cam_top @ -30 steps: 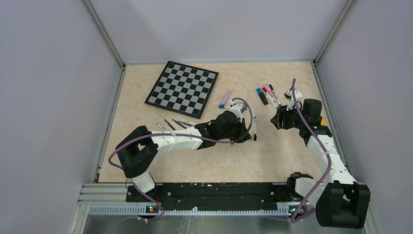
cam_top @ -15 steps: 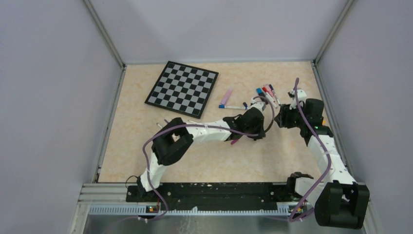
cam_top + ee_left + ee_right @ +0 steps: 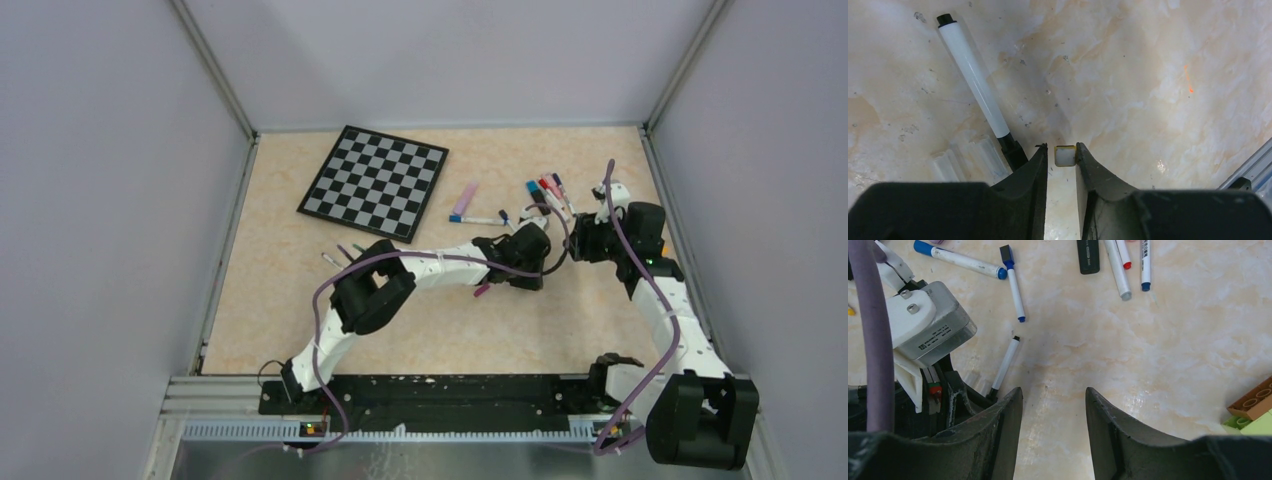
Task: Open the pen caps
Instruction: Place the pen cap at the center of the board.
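Left fingers [image 3: 1083,162] barely parted; small white piece [image 3: 1065,156] between tips, touching one, gap at other, so loose; cap or not, cannot tell. White pen [image 3: 975,80] lies on desk [image 3: 1148,75] just beside. Right fingers [image 3: 1013,405] about half open, empty. Capped pens [image 3: 1120,265] beyond. Best: open fully, lift straight up, avoid nudging pen

chessboard [image 3: 374,182] far-left on surface [image 3: 270,290] | pen cluster [image 3: 547,188] far-right, well apart from it | single pen [image 3: 975,82] lying just beside left fingers [image 3: 1034,172] | pen cap [image 3: 1064,155] between them, touching one | toy bricks [image 3: 1250,401] near right fingers [image 3: 998,430]
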